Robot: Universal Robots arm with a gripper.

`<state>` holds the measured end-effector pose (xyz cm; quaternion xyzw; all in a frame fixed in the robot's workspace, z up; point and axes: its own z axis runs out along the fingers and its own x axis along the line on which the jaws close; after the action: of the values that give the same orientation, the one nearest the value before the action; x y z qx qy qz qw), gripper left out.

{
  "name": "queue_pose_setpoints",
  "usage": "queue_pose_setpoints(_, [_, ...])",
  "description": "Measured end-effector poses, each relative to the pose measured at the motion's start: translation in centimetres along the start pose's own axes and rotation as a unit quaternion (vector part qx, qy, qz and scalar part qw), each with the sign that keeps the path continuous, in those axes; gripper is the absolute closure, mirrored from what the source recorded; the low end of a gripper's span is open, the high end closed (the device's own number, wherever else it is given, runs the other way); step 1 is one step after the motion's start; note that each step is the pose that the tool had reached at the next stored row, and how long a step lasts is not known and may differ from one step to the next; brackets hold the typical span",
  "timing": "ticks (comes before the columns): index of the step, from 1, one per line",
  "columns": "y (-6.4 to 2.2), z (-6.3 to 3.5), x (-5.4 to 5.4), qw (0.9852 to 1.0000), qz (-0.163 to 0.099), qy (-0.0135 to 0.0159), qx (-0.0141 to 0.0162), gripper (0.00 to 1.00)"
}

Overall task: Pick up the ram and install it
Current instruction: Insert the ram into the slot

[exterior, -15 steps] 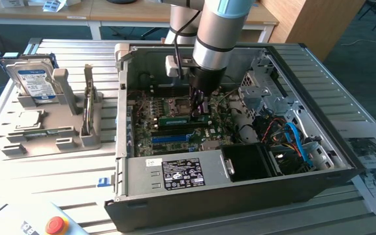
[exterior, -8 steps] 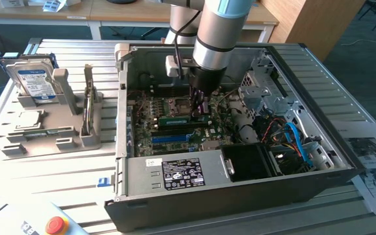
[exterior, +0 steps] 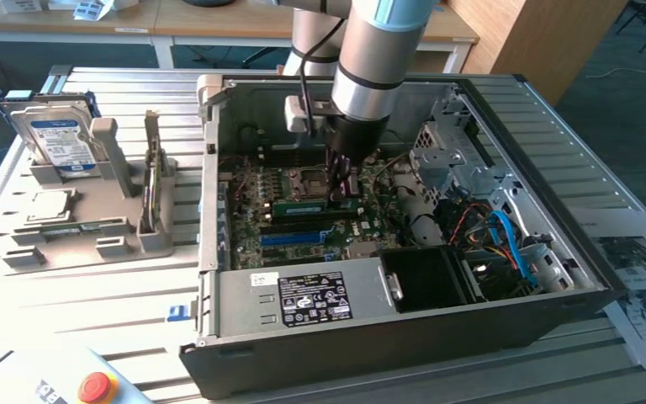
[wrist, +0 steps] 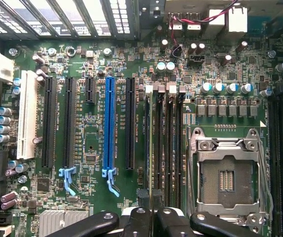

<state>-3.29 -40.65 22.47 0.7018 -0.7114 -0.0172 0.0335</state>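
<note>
Installation was the step in hand, as I judged it: the picking-up was plainly done, for the ram (exterior: 300, 204) was already down inside the open computer case (exterior: 413, 337), standing on edge over the motherboard (wrist: 82, 187). The fingers (wrist: 167, 220) were clenched almost fully together, with only the thin green board pinched between them. Seen from the wrist, its top edge ran as a narrow pale line straight out from between the fingers, along the outermost of the row of memory slots (wrist: 168, 148). I could not tell whether it was pressed home or merely resting in the mouth of that slot. To my eye, seating it called for a straight, even push down, with the stick kept square to the slot and the white latches (wrist: 172, 89) at the end far from the fingers free to catch. The empty processor socket (wrist: 227, 180) lay just beside the slots on one side of the fingers, and the blue expansion slot (wrist: 109, 128) on the other. The hard drive (exterior: 60, 139) stood in its grey holder (exterior: 115, 181) on the desk (exterior: 87, 286), well apart from the fingers and outside the case.
</note>
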Motion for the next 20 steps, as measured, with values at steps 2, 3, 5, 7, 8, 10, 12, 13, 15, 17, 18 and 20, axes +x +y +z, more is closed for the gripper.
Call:
queue_pose_setpoints(2, [-0.01,0.11,0.0,1.0,0.0,0.0,0.0002,0.88])
queue_pose_setpoints(3, [-0.02,0.14,0.0,1.0,0.0,0.0,0.0003,0.88])
queue_pose_setpoints(5, [-0.01,0.18,0.0,1.0,0.0,0.0001,0.0004,0.88])
queue_pose_setpoints(7, [-0.01,0.19,0.0,1.0,0.0,0.0001,0.0004,0.88])
queue_pose_setpoints(8, [-0.01,0.19,0.0,1.0,0.0,0.0,0.0004,0.88])
queue_pose_setpoints(10, [-0.01,0.19,0.0,1.0,0.0,0.0,0.0004,0.88])
queue_pose_setpoints(12, [-0.01,0.19,0.0,1.0,0.0,0.0,0.0004,0.88])
queue_pose_setpoints(13, [-0.01,0.19,0.0,1.0,0.0,0.0,0.0004,0.88])
queue_pose_setpoints(15, [-0.01,0.19,0.0,1.0,0.0,0.0,0.0004,0.88])
queue_pose_setpoints(17, [-0.01,0.19,0.0,1.0,0.0,0.0,0.0004,0.88])
queue_pose_setpoints(18, [-0.01,0.19,0.0,1.0,0.0,0.0,0.0004,0.88])
queue_pose_setpoints(20, [0.0,0.06,0.0,1.0,0.0,-0.0002,0.0002,0.88])
